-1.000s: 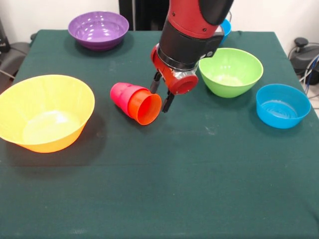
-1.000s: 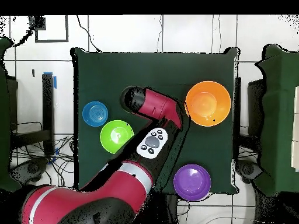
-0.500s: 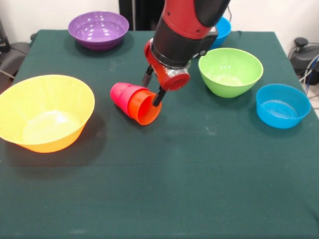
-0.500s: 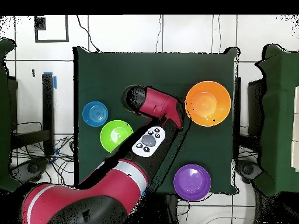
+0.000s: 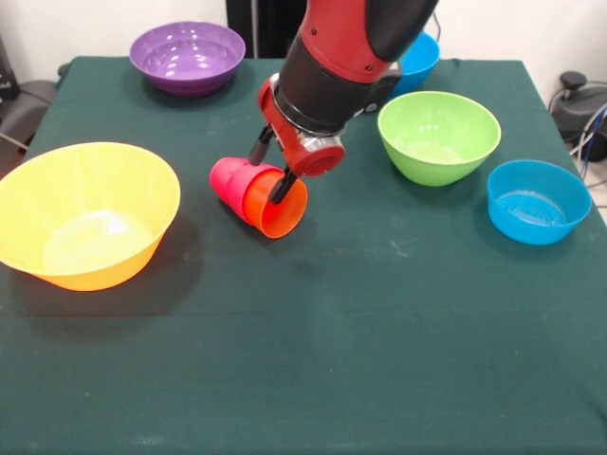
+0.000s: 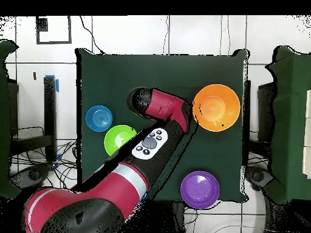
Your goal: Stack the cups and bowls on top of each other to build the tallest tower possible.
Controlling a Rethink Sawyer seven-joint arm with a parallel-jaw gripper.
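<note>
Tool (image 5: 270, 171) hung spread astride the orange cup (image 5: 273, 201), nested inside the red-pink cup (image 5: 230, 180) lying sideways mid-worktop (image 5: 379, 332); best seat both fingers squarely on the rim before pinching.

The big red and black arm (image 5: 346, 52) comes down from the far side and leans toward the left. Its hand (image 5: 270, 166) points down and to the left, low over the desk. The two thin black fingers (image 5: 281, 186) are spread apart, one farther back than the other.
</note>
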